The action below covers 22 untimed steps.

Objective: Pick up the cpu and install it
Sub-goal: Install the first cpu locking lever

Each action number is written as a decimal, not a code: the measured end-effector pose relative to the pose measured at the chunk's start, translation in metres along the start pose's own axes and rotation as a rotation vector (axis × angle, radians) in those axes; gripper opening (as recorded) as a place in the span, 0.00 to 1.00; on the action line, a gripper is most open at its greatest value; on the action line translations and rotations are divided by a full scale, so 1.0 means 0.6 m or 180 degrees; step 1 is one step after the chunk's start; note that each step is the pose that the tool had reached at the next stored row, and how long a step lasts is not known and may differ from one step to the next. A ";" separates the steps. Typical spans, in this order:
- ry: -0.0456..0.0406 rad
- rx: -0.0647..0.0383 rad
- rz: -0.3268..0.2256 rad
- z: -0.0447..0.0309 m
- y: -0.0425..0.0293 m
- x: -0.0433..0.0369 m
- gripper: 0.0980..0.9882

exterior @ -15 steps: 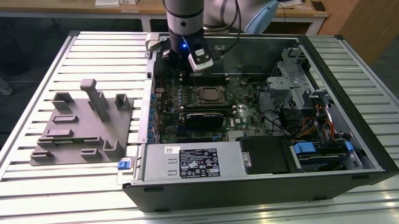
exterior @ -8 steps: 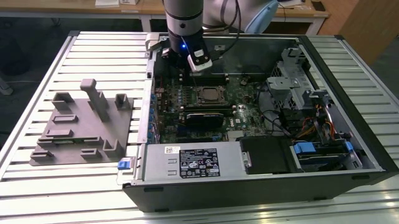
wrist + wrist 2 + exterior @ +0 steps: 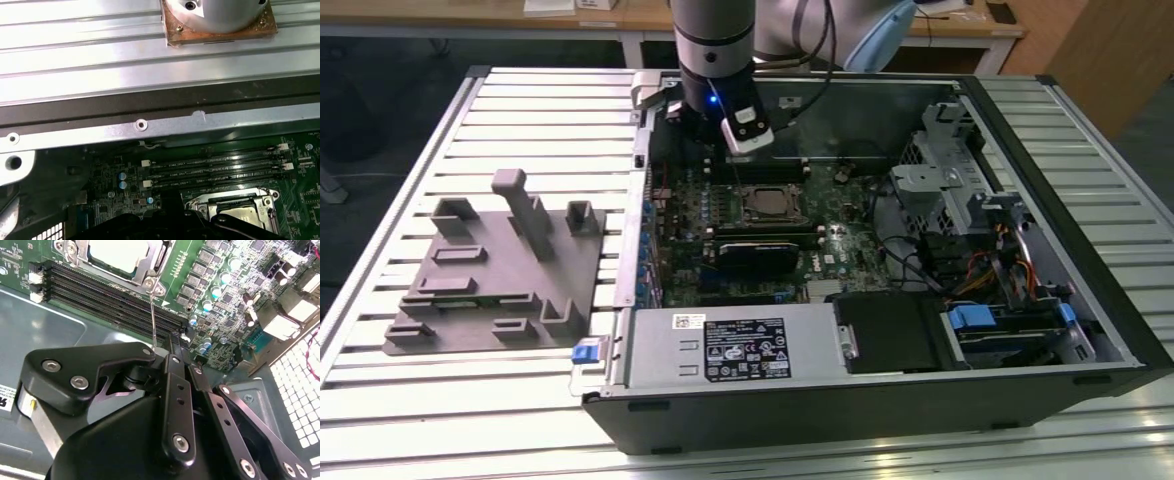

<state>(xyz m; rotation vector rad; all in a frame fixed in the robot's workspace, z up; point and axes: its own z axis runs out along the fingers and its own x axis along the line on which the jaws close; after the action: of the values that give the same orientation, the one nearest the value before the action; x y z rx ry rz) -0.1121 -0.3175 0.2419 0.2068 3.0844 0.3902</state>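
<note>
Cpu [image 3: 117, 252] in socket [image 3: 152, 282], second wrist view; exterior view: grey fixture [image 3: 494, 270] beside case [image 3: 854, 410].

Holds arm [image 3: 714, 35] vertical at far side, slightly toward the exterior view's left of centre. Points grey wrist [image 3: 716, 95] straight down, blue lamp [image 3: 715, 99] lit. Carries black gripper [image 3: 700, 130] directly beneath wrist, with white camera module [image 3: 750, 130] mounted alongside, toward the exterior view's right.
</note>
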 end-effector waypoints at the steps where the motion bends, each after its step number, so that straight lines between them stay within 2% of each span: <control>1: 0.0000 0.0000 0.0000 0.000 0.000 0.000 0.01; 22: 0.0000 0.0000 0.0000 0.001 0.002 -0.017 0.01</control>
<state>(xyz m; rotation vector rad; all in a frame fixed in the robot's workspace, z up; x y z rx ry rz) -0.1018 -0.3175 0.2419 0.2066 3.0845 0.3902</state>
